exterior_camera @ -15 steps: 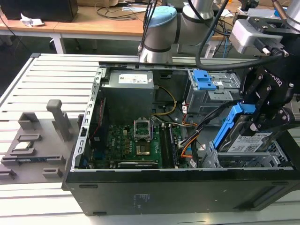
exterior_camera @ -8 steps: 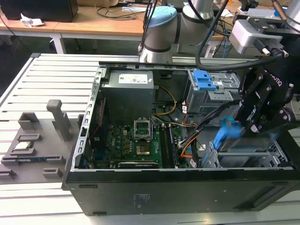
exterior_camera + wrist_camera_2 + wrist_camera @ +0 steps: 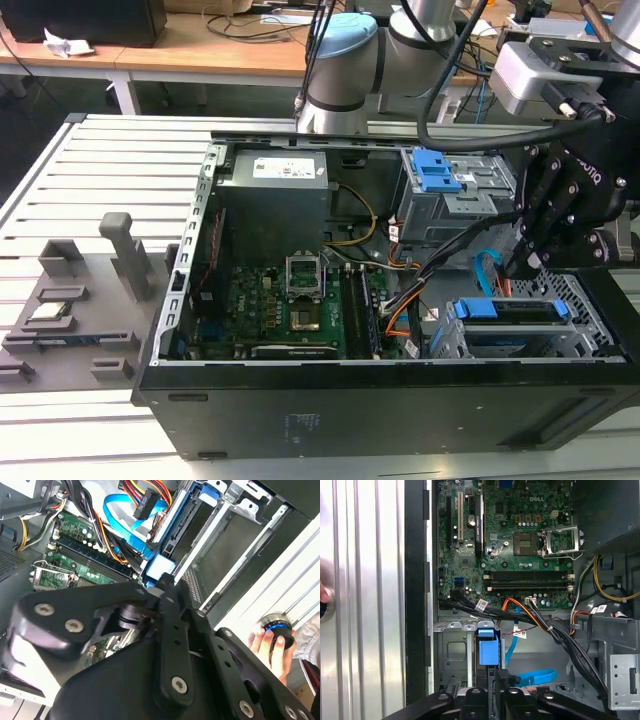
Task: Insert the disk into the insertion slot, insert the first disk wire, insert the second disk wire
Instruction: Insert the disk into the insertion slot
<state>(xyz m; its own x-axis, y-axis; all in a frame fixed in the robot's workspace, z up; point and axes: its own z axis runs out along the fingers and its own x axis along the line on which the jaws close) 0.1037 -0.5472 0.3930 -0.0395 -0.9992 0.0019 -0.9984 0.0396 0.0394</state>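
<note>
The disk (image 3: 478,309) sits in the insertion slot (image 3: 560,342), in the corner of the case at the exterior view's right. The gripper (image 3: 514,268) hangs just above its blue end. Its fingers look pressed together, with nothing between them. The disk looks hard, flat and maybe a bit heavy. A bump could hurt it, so the blue frame seems the best place to hold or push. The first disk wire (image 3: 146,504) and the second disk wire (image 3: 536,676) lie loose nearby. They look soft and bendy, so the small plug is the part to grab.
</note>
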